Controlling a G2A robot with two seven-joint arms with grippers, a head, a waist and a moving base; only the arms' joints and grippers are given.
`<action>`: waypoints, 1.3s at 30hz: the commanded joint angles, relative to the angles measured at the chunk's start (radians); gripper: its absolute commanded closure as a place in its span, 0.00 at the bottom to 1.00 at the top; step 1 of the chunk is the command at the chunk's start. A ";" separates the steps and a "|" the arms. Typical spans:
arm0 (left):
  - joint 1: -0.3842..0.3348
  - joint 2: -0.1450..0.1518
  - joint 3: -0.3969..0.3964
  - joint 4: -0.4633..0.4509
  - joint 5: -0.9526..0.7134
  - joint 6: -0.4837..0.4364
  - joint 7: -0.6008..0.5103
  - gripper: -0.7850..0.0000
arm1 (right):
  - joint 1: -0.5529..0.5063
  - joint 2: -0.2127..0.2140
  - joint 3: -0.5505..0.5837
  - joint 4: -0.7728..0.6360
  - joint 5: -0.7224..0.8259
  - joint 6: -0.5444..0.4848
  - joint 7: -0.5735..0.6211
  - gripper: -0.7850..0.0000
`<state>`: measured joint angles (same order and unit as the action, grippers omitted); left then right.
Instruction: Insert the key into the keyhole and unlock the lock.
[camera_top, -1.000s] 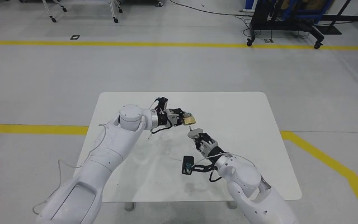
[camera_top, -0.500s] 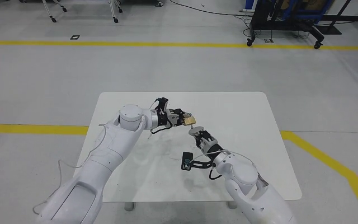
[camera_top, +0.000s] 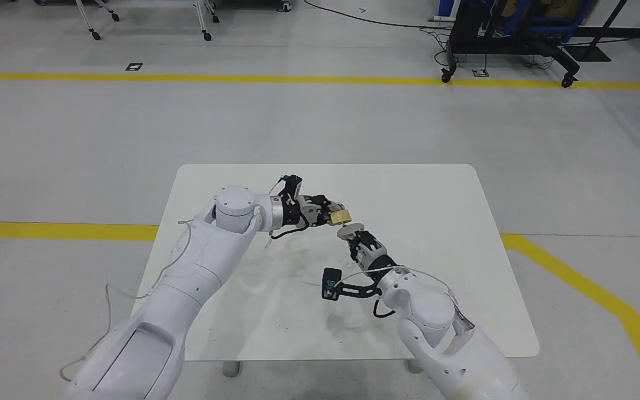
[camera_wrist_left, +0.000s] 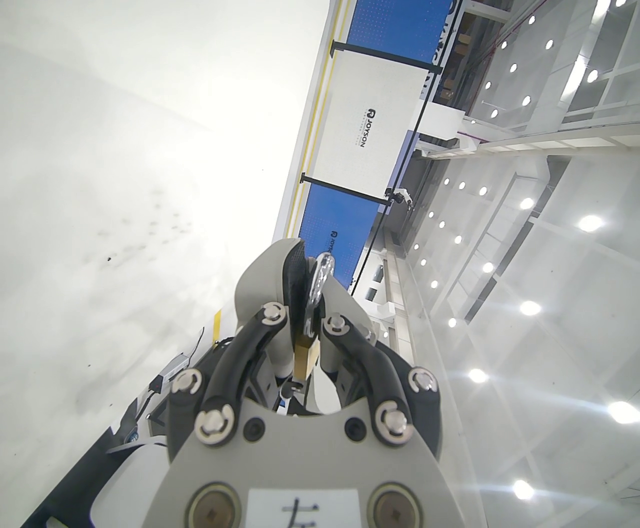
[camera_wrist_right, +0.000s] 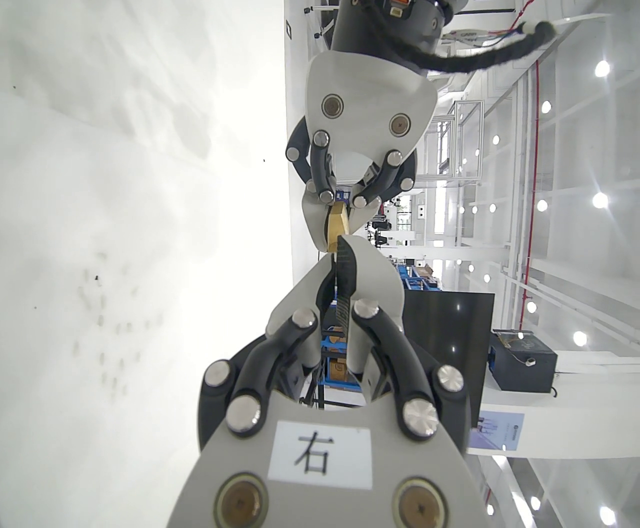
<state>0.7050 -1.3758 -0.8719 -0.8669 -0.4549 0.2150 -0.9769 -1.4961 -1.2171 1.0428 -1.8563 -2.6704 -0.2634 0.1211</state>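
The white worktop (camera_top: 430, 200) is my biggest landmark, scuffed with small dark specks near its middle. Both arms meet just above its centre. The left one comes in from about 8 o'clock and the right one from about 5 o'clock.

The left hand (camera_top: 322, 212) hangs clear of the surface with its fingers clamped on the brass lock (camera_top: 340, 215). The lock sticks out of that hand toward 3 o'clock. On the left wrist camera I see the brass body (camera_wrist_left: 305, 357) pinched low between the two fingers. The silver shackle (camera_wrist_left: 320, 272) runs up between the fingertips.

The right hand (camera_top: 352, 238) sits just beside the lock, at roughly 5 o'clock from it, pointing up toward 11 o'clock. On the right wrist camera its two fingers are pressed together, with a thin object between the pads (camera_wrist_right: 346, 280). What they pinch looks like a key. Their tips come right up against the near end of the brass body, which faces them end-on in the other hand's grip. I cannot tell from these views whether the tips actually touch it or stop just short.
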 joint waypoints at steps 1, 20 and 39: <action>-0.001 -0.001 0.000 0.001 0.001 -0.002 -0.003 1.00 | 0.006 -0.003 -0.005 0.004 0.003 -0.003 0.019 1.00; 0.002 -0.005 -0.021 0.016 -0.016 0.006 0.031 1.00 | -0.018 -0.013 0.026 -0.024 0.143 0.072 -0.019 0.00; 0.060 0.004 -0.072 -0.060 0.000 -0.098 0.128 1.00 | -0.027 0.004 0.183 0.058 0.652 -0.145 -0.414 0.27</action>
<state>0.7618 -1.3726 -0.9419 -0.9223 -0.4575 0.1187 -0.8510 -1.5305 -1.2170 1.1951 -1.8248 -2.1416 -0.3346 -0.1975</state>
